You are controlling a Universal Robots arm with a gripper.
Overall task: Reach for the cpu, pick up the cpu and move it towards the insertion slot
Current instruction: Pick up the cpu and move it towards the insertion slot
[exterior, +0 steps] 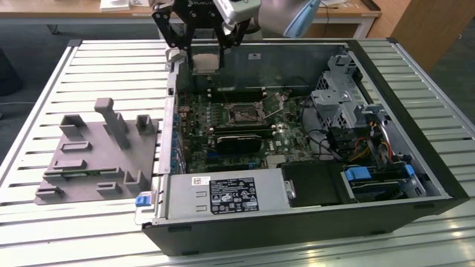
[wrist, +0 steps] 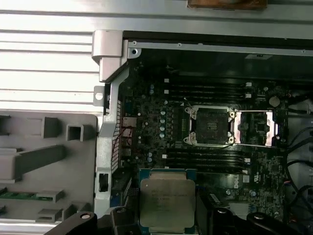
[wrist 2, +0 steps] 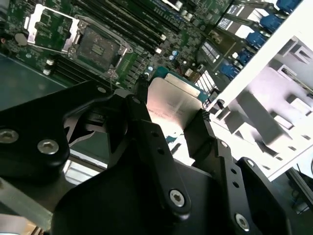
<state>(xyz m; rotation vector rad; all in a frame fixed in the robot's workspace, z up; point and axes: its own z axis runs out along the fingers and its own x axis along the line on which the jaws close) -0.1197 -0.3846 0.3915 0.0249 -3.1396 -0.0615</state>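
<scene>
The cpu, a flat square chip with a silvery-beige top, hangs in the air above the far corner of the open computer case, on the exterior view's left. My gripper is shut on it, one black finger on each side edge. Both wrist views show the cpu pinched between the fingers. The insertion slot lies lower down on the green motherboard, a dark square socket with its silver bracket folded open beside it. The cpu is still well apart from the socket.
A grey plastic fixture tray with upright blocks sits outside the case on the slatted table. Inside the case are long memory slots, a black card, a power supply and a drive cage with cables. The case wall separates tray and board.
</scene>
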